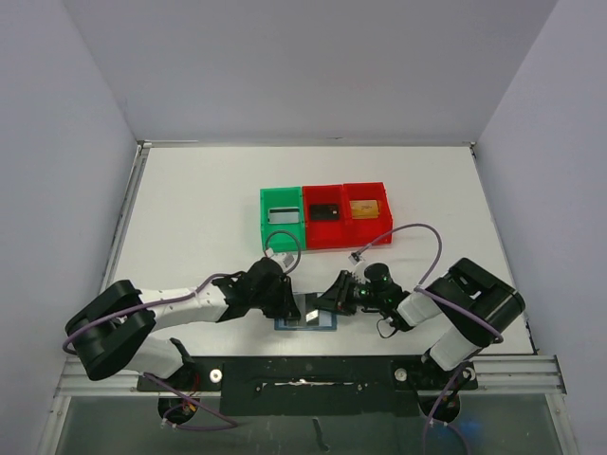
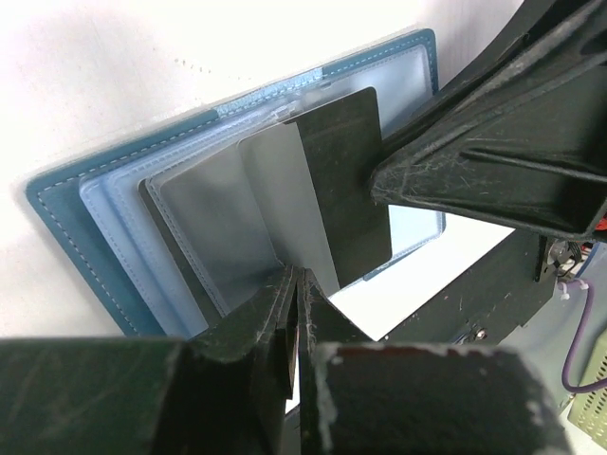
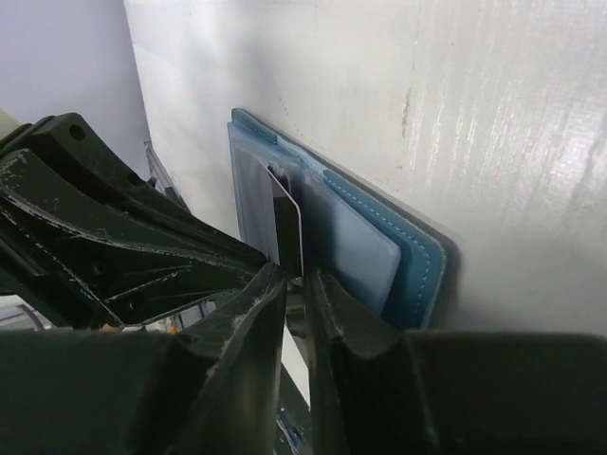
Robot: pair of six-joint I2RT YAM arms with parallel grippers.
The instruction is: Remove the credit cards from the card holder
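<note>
A: Top view, what's getting hidden?

B: Both wrists are crowding over the card holder (image 1: 325, 324). Only a strip of light blue is showing, at the near edge of the table (image 1: 209, 218) between the arms. One credit card (image 1: 311, 315) is glinting pale between the left gripper (image 1: 290, 305) and the right gripper (image 1: 331, 301). The jaws are too small to read here. Farther back, a green bin (image 1: 268, 226) and two red bins (image 1: 332, 239) are sitting in a row, contents blurry.

A: Left wrist?

B: The card holder (image 2: 85, 218) is lying open and flat, with its far corner cut off by the right gripper (image 2: 387, 176), which is black and scuffed. It has a teal rim with white stitching and frosted clear sleeves layered inside. The credit card (image 2: 351, 190) is looking dark grey and glossy, with a pale band of glare running down it. The left gripper (image 2: 297, 294) is sitting with its fingers drawn nearly together at the card's near edge. I can't tell whether they're actually pinching. The right gripper's tip is touching the card's right edge.

A: Right wrist?

B: The credit card (image 3: 287, 223) is showing edge-on as a thin sliver, standing off the sleeves. It's dropping into the narrow gap of the right gripper (image 3: 296, 280), which is closing on it and hiding its lower end. The card holder (image 3: 422, 265) is lying on the white table, blue and stitched. The left gripper is filling the left side, with its tip just beside the card.
</note>
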